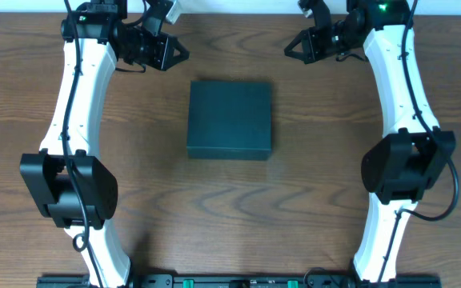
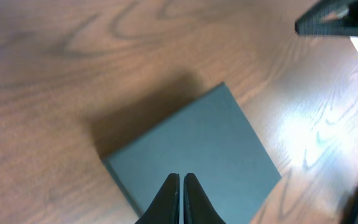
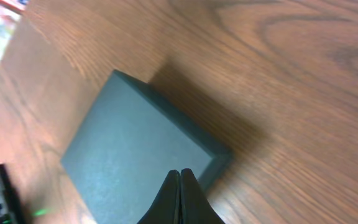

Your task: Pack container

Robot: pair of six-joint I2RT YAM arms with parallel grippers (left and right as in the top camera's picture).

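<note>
The container (image 1: 230, 118) is a dark green, matte, square box with its lid shut, lying flat in the middle of the wooden table. It also shows in the left wrist view (image 2: 197, 155) and the right wrist view (image 3: 135, 155). My left gripper (image 1: 179, 54) is shut and empty, held above the table at the far left, apart from the container; its jaws show in the left wrist view (image 2: 181, 178). My right gripper (image 1: 290, 50) is shut and empty at the far right, also apart from the container; its jaws show in the right wrist view (image 3: 179, 173).
The brown wooden table (image 1: 230, 208) surrounds the container. The two arm bases stand at the near left (image 1: 69, 188) and near right (image 1: 406, 168). A black rail runs along the front edge (image 1: 230, 281). No snack packets are in view.
</note>
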